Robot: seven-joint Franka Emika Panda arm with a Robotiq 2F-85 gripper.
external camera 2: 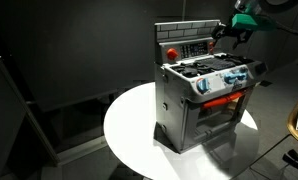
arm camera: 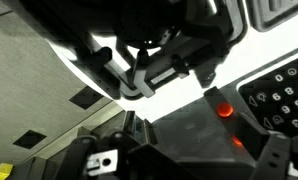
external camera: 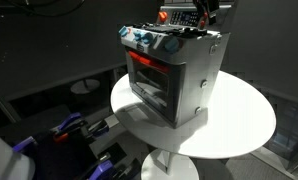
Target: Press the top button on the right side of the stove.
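Observation:
The silver toy stove (external camera: 174, 75) stands on a round white table (external camera: 244, 125), its oven door handle orange-red; it also shows in the other exterior view (external camera 2: 204, 95). My gripper (external camera: 202, 20) hovers at the raised back panel, above the stove's back corner (external camera 2: 229, 32). In the wrist view my gripper (arm camera: 194, 150) looks open and empty. Its fingers frame a dark panel face with a round red button (arm camera: 225, 110) and a second red button (arm camera: 239, 141) below it. The jaws are close to these buttons; I cannot tell whether they touch.
A dark keypad (arm camera: 279, 95) lies right of the red buttons. Blue and red knobs (external camera: 149, 40) line the stove's front. Dark clutter sits on the floor by the table (external camera: 74, 135). A black curtain backs the scene.

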